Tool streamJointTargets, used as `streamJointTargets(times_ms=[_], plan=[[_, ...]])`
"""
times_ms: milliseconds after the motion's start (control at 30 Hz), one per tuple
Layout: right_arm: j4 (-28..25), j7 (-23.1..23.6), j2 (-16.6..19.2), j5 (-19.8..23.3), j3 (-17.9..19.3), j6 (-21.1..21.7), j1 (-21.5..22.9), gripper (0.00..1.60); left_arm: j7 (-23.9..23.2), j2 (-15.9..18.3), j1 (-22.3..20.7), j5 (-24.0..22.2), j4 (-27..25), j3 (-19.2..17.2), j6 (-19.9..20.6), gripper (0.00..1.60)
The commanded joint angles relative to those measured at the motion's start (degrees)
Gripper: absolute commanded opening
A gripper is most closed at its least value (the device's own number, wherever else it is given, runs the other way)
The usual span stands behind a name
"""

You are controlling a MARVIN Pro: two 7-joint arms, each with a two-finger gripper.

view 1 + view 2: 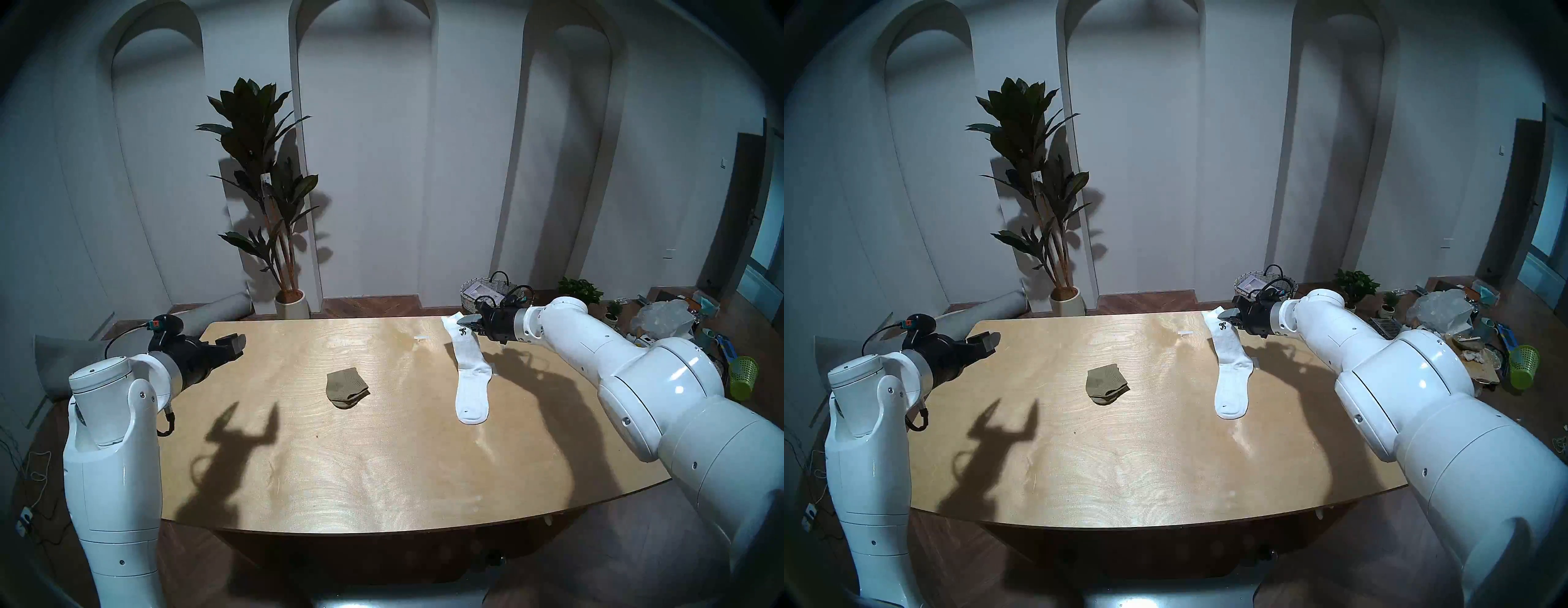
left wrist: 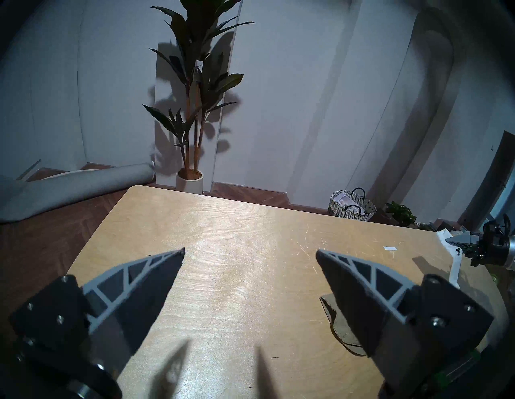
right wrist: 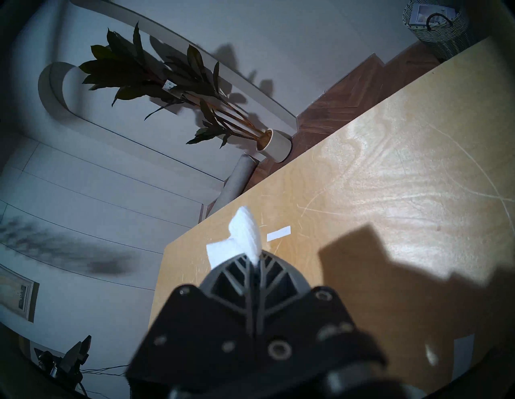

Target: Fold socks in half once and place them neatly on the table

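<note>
Two claws show: the right claw [image 1: 470, 321] is clenched on the cuff of the white sock [image 1: 470, 373], lifting that end while the toe lies on the worktop [image 1: 382, 467]. Well apart, the left claw [image 1: 231, 343] hangs released above the far left corner. Between them the olive sock [image 1: 345, 387] lies folded mid-worktop.

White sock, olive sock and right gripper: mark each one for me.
white sock [image 1: 471, 382]: head left view, mid-length, at the heel bend.
olive sock [image 1: 344, 386]: head left view, middle of its top layer.
right gripper [image 1: 469, 321]: head left view, tips shut on the cuff.
</note>
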Motion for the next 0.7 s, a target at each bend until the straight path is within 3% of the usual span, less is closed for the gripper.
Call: streamJointTargets(times_ms=[0, 667], plan=[[-1.27, 2.26, 0.52, -0.99, -1.06, 0.52, 1.07, 0.00, 0.37, -0.55, 0.07, -0.07, -1.47, -0.47, -0.46, 1.60], [-3.25, 12.68, 4.53, -5.90, -6.33, 5.61, 0.40, 0.00, 2.62, -2.38, 0.14, -1.04, -1.80, -0.88, -0.85, 1.60]])
